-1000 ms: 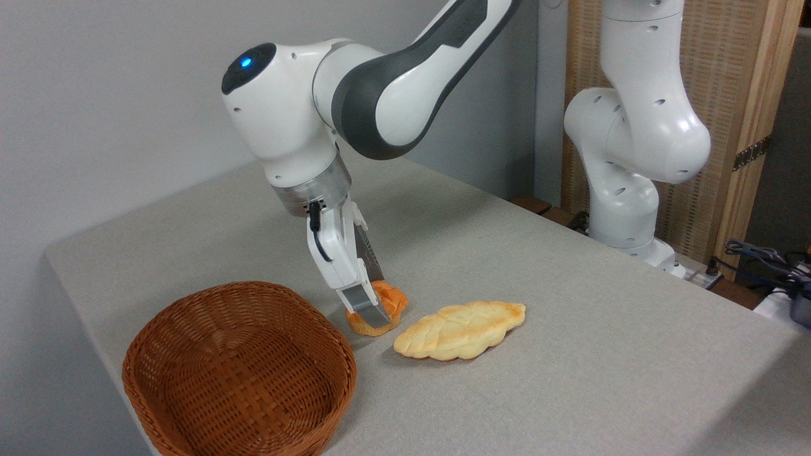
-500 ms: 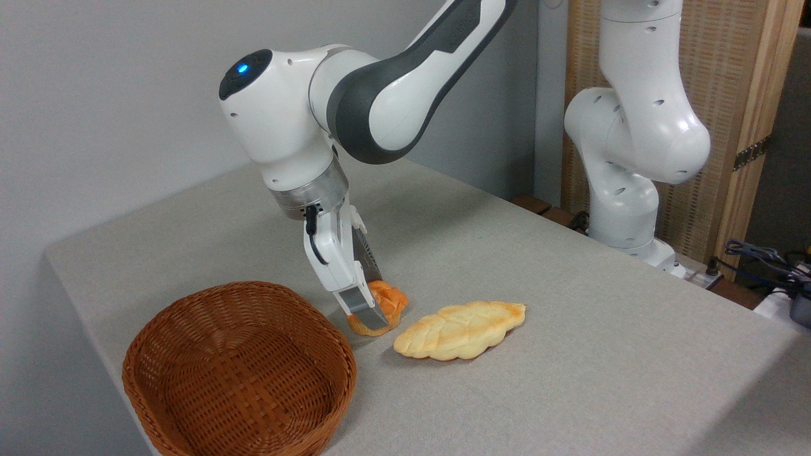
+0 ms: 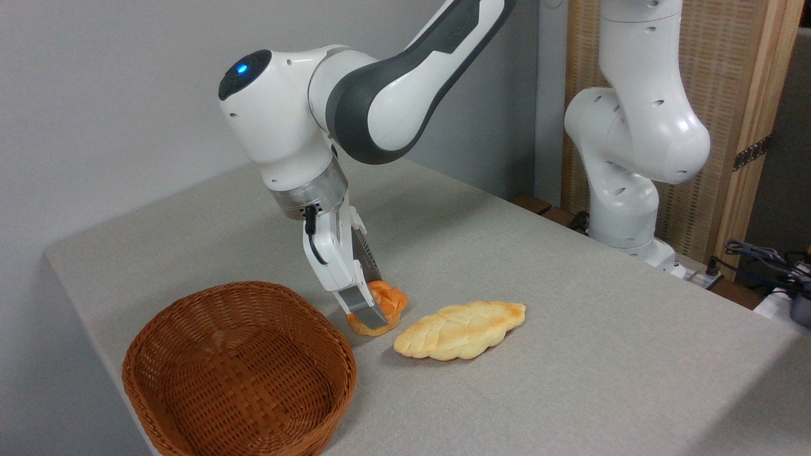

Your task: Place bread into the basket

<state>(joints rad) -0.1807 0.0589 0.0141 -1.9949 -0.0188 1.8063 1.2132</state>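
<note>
The bread, a small round orange-golden bun, rests on the grey table just right of the basket's far corner. My gripper comes down on it from above, tilted. One finger covers the bun's near side and the other is behind it, so the jaws are open around the bun. The bun's base looks level with the tabletop. The basket, brown woven wicker, sits empty at the lower left, a short gap from the bun.
A longer pale-yellow braided loaf lies on the table right of the bun, close to it. The arm's white base stands at the back right. The table's left edge runs just beyond the basket. Cables lie at the far right.
The wrist and upper hand have barely shifted, with the fingers at about the same tilt. The bun and fingertips stay in nearly the same spot.
</note>
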